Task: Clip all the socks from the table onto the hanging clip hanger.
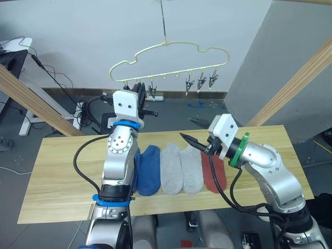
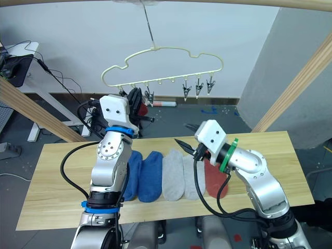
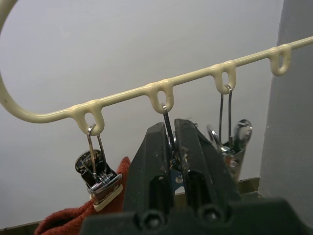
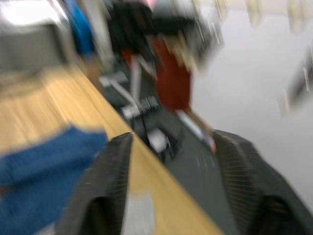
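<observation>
Head cam: five socks (image 1: 179,168) lie in a row on table (image 1: 62,171); hanger (image 1: 171,62) overhead.
L wrist cam: left gripper (image 3: 175,142) pinched on second clip (image 3: 168,147); red sock (image 3: 73,215) hangs from first clip (image 3: 98,176).
R wrist cam: right gripper (image 4: 171,147) spread, empty.
Tip: keep squeezing the clip wide till the cuff's seated.
</observation>
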